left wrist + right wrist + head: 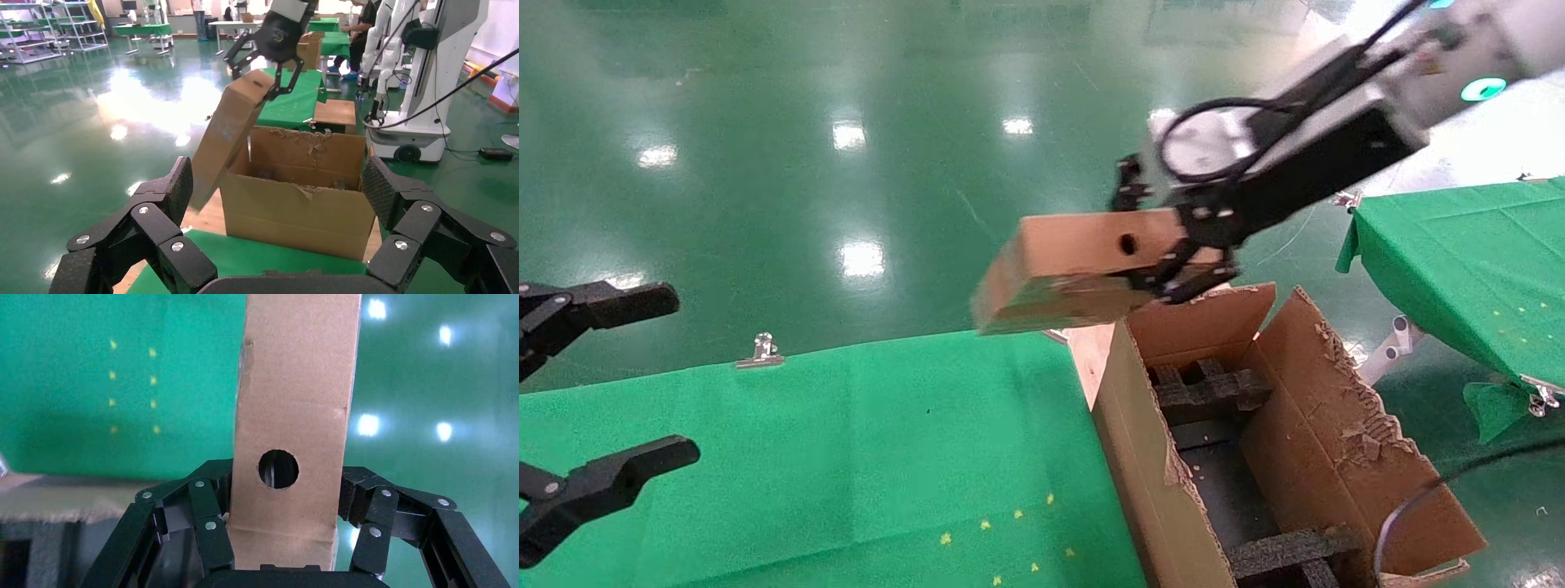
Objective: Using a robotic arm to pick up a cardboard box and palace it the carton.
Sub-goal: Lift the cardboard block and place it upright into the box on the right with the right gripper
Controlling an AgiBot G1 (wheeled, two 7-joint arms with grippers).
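Note:
My right gripper is shut on the cardboard box, a small flat brown box with a round hole, held in the air over the far left corner of the carton. The box sticks out to the left, tilted. In the right wrist view the box sits between the fingers. In the left wrist view the box hangs from the right gripper at the carton's left end. The carton is open, with ragged flaps and black foam inside. My left gripper is open and empty at the left edge.
A green-clothed table lies left of the carton, with a metal clip on its far edge. A second green table stands at the right. A black cable hangs over the carton's right flap. The floor is shiny green.

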